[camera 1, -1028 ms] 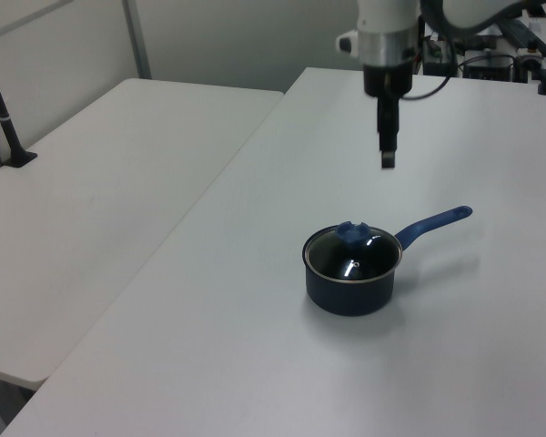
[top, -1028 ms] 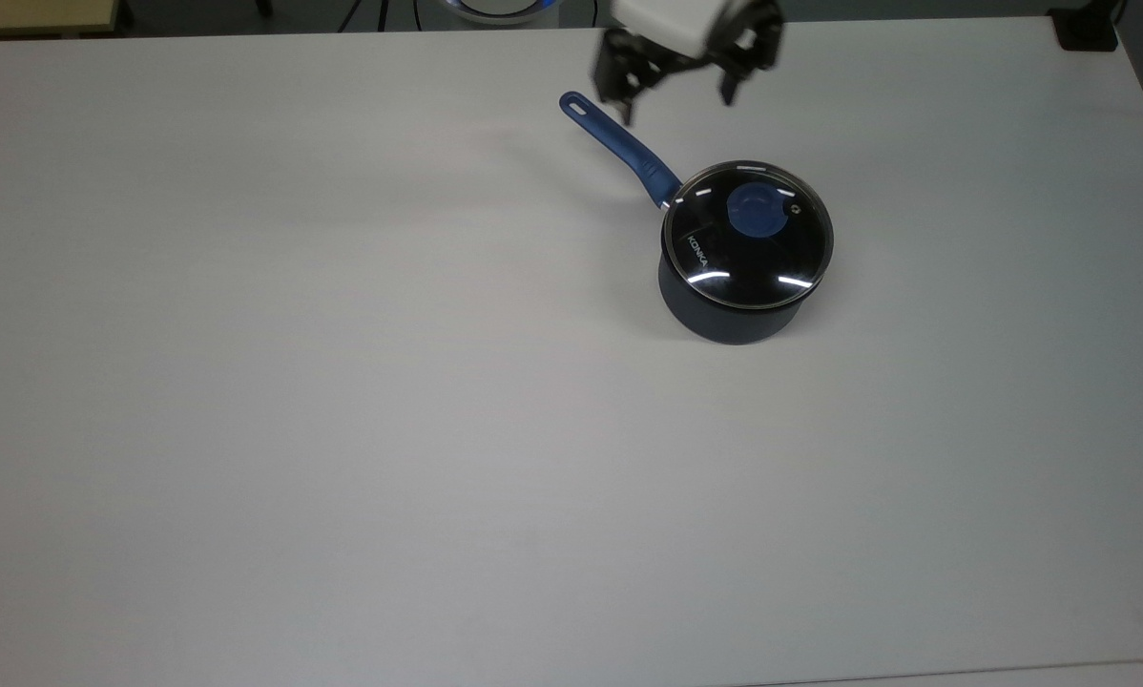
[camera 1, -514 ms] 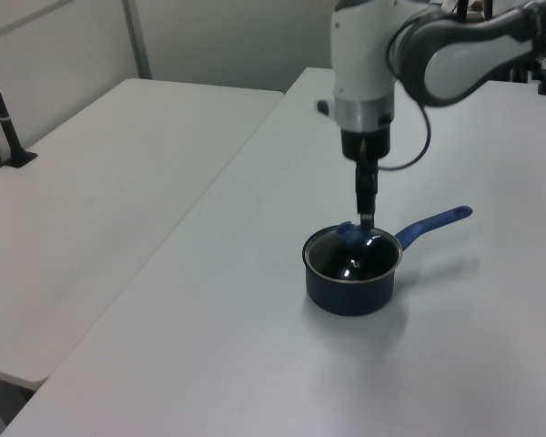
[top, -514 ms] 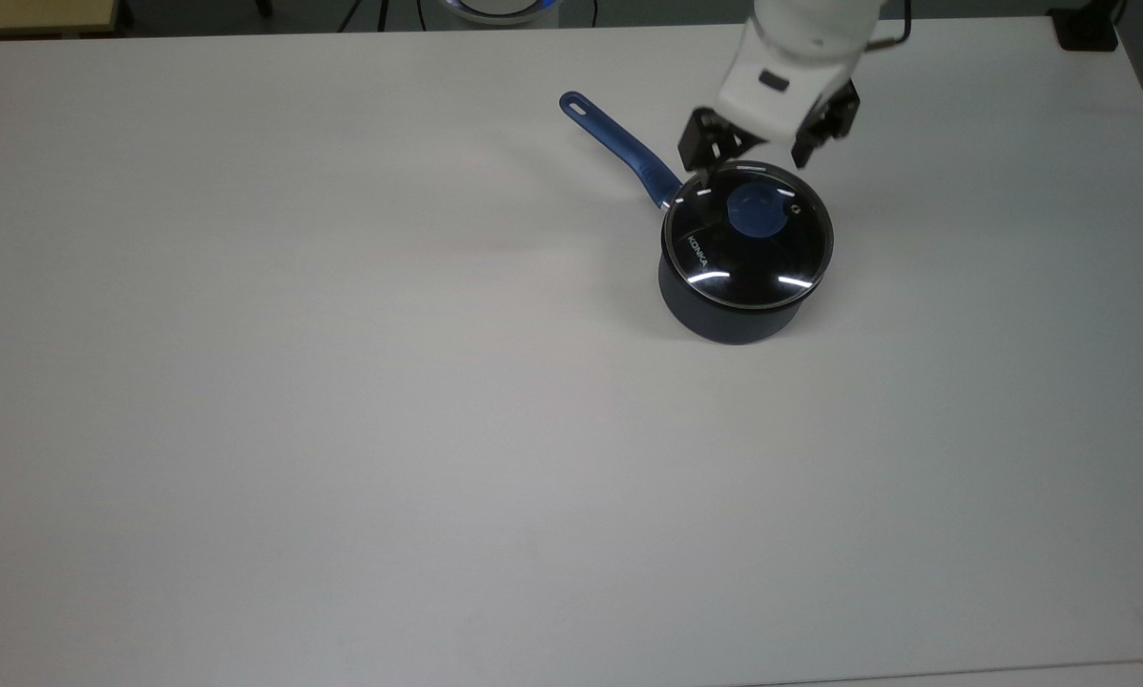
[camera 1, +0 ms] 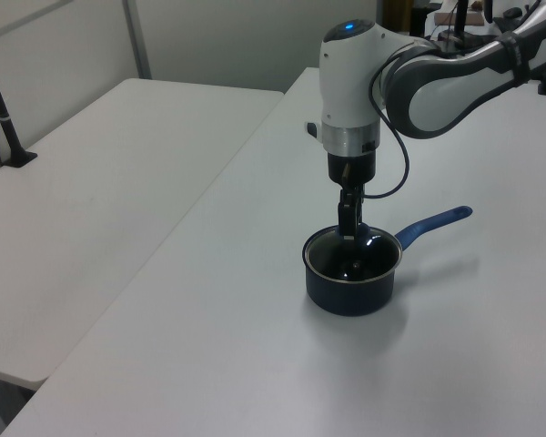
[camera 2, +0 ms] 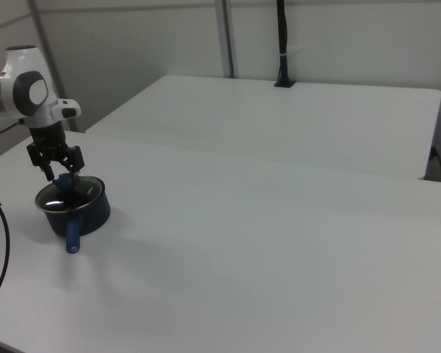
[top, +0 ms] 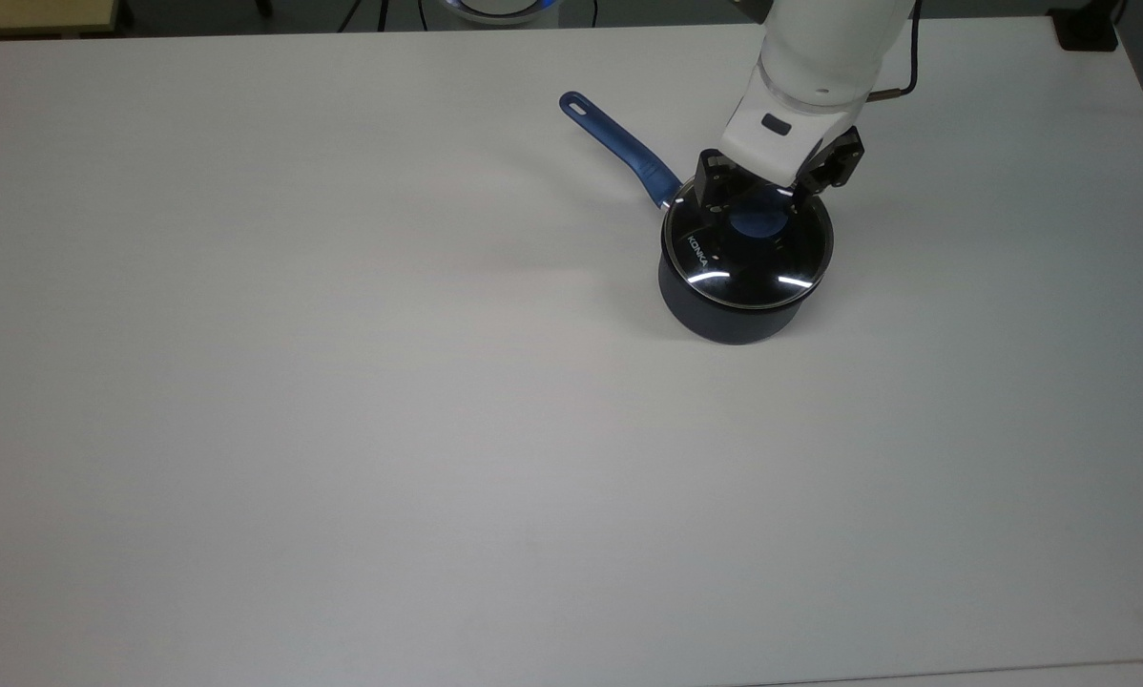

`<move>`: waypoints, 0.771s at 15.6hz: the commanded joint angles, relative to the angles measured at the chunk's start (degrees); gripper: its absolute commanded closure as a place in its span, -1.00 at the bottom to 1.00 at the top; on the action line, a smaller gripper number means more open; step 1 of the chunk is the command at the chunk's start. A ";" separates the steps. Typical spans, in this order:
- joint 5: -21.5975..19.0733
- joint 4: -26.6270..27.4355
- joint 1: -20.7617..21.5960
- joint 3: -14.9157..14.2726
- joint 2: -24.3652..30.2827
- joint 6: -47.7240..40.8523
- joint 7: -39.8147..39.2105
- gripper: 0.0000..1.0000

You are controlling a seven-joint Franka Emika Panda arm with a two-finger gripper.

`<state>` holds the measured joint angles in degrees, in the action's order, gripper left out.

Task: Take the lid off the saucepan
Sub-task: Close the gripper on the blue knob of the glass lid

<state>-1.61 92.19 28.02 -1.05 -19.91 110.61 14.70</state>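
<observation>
— Top view, left to right?
— Blue handle (top: 619, 145) pointing toward the top view's upper left; navy saucepan (top: 724, 320) on white table (top: 342, 382), glass lid (top: 748, 262) seated on it.
— Gripper?
— Gripper (top: 760, 202) directly over blue knob (top: 760, 222), fingers apart, one on each side, not closed on it.

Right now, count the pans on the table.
1: the saucepan, lid on, under the gripper, toward the top view's upper right.
</observation>
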 commanded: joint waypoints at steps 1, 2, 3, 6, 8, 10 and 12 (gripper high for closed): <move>0.20 -0.34 1.16 -0.79 -0.21 0.57 0.94 -0.21; 0.20 -0.43 1.24 -0.79 -0.13 0.57 0.77 -0.01; 0.20 -0.34 1.16 -0.79 -0.13 0.48 0.68 0.17; 0.20 -0.69 0.81 -0.79 0.14 0.13 0.59 0.24; 0.20 -0.96 0.54 -0.88 1.10 -0.13 0.59 0.24; 0.20 -0.96 0.45 -0.88 3.12 -0.40 0.59 0.24; 0.29 -0.96 0.19 -0.88 3.91 -1.36 0.41 0.24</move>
<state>-1.51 90.81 28.00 -1.43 -19.05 110.62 14.74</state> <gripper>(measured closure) 0.392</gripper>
